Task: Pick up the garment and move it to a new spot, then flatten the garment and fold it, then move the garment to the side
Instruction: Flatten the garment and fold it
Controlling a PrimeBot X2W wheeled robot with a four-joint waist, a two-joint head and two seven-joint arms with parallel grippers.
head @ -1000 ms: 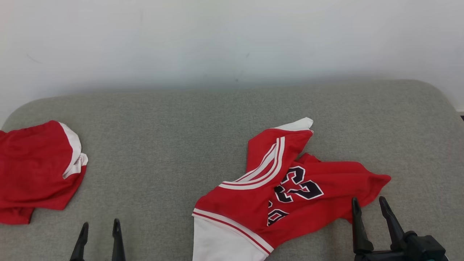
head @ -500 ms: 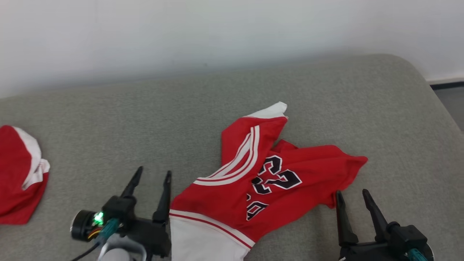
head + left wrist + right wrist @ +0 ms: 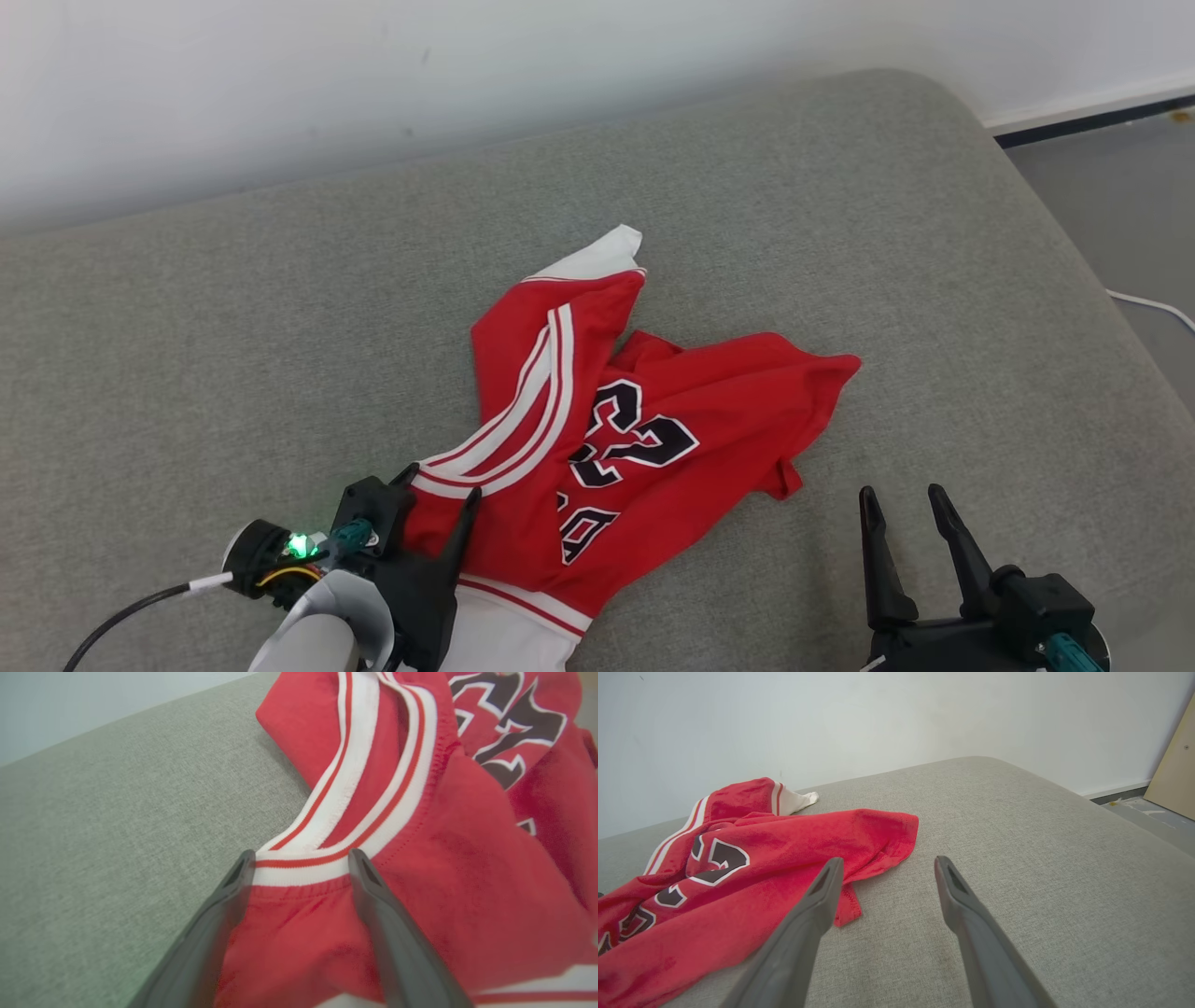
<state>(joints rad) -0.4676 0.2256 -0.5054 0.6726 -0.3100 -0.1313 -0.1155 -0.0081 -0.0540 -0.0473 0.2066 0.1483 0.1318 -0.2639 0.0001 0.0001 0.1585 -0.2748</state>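
Across the middle of the grey cushion [image 3: 233, 327] lies the jersey [image 3: 653, 411], crumpled, with 1 striped part folded over the numbered panel and its white lower end near the left arm.

Risks, as judged:
- Cushion: it looks padded, so fingers pressed down for a pinch may sink and drag the weave rather than get under the cloth.
- Jersey: the layers overlap, so a pinch here may take 1 layer or several, and the garment would then lift twisted and be harder to flatten.
- Left claw [image 3: 442, 481]: open, its 2 fingers straddling the trim [image 3: 299, 870] with nothing clamped. A shallow close could slip off that narrow band.
- Right claw [image 3: 901, 492]: open over bare cushion, just beside the jersey's hem corner. Closing there would catch nothing, leaving the jersey to hang from 1 point and bunch.

Materials:
- Cushion: coarse woven fabric, rounded corner.
- Jersey: limp, soft red knit with black numerals outlined in white.
- Claws: long, dark, tapered, matte and rigid.
- Trim: ribbed white band with thin red stripes, puckered at the seam.
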